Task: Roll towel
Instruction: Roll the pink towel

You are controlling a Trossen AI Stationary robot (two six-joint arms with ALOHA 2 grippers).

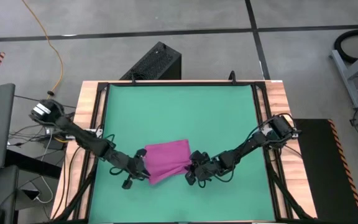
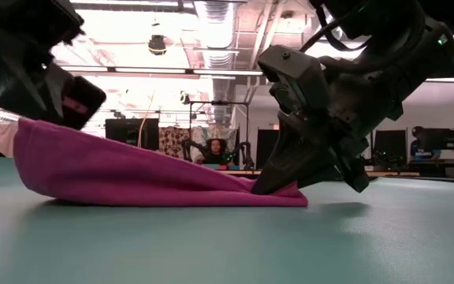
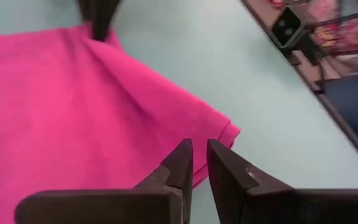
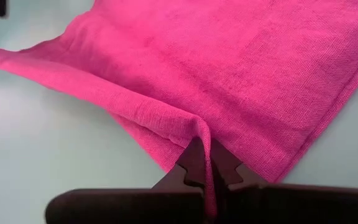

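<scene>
Green mat (image 1: 179, 112) | we start the fold: right gripper (image 4: 205, 163) pinches towel (image 1: 165, 159) edge, left gripper (image 3: 199, 163) nearly closed, empty | next: carry edge over.

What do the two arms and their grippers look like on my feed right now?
Both arms are dark, jointed links with black cables along them. The left arm has a silvery-white ring at its base; the right arm has a pale patch near its base. The left gripper and right gripper each have two dark, wedge-shaped fingers with stepped inner edges.
</scene>
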